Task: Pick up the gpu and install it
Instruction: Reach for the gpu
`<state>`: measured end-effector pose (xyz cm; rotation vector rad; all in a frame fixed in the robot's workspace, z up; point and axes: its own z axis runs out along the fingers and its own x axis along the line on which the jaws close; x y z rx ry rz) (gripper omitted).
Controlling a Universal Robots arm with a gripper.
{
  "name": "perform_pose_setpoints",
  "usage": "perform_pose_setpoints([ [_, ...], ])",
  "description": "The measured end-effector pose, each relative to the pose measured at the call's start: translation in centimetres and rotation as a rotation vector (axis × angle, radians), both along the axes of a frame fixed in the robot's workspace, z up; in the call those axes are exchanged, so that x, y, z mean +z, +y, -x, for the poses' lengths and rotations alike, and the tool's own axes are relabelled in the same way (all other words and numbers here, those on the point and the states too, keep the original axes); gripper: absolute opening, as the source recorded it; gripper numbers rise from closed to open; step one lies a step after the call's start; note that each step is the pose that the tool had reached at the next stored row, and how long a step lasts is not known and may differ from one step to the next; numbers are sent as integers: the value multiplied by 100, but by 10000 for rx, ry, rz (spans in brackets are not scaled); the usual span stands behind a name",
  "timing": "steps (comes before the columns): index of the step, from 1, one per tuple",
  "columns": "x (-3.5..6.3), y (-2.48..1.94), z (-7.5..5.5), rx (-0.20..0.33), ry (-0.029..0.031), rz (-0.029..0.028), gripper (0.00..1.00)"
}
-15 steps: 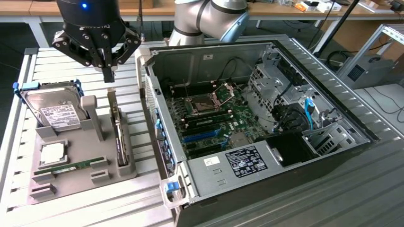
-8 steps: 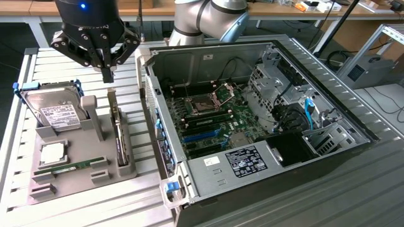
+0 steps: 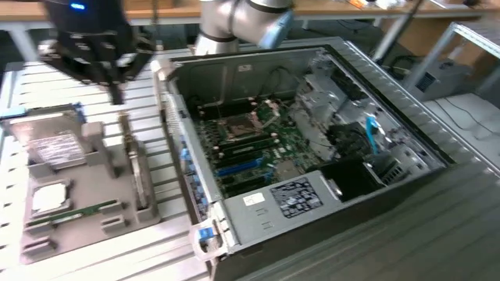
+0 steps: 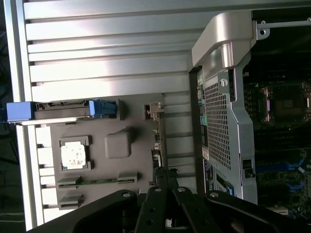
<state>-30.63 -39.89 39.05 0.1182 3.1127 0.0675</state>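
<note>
Robotics lab or test workshop, not a home or an office. Evidence, as I see it from the floor:

- A grey industrial robot arm (image 3: 242, 23) with pale blue joint caps rises behind the work table (image 3: 156, 252), which is built of ribbed aluminium profile.
- The arm's black gripper (image 3: 117, 96) hangs over the table.
- A desktop computer case (image 3: 406, 123) lies on its side, opened, with the motherboard (image 3: 250, 140) exposed.
- Beside the case, a grey moulded fixture (image 3: 140, 219) keeps loose computer parts in fitted slots.
- Behind are wooden benchtops (image 3: 328, 7) on metal frames.
- Loose cables (image 3: 461, 117) lie on a surface at the exterior view's right.
</note>
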Motion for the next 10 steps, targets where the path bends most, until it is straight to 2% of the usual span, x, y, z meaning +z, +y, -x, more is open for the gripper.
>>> perform_pose_setpoints([
  [10,0,0,-1,1,-2,-1,11],
])
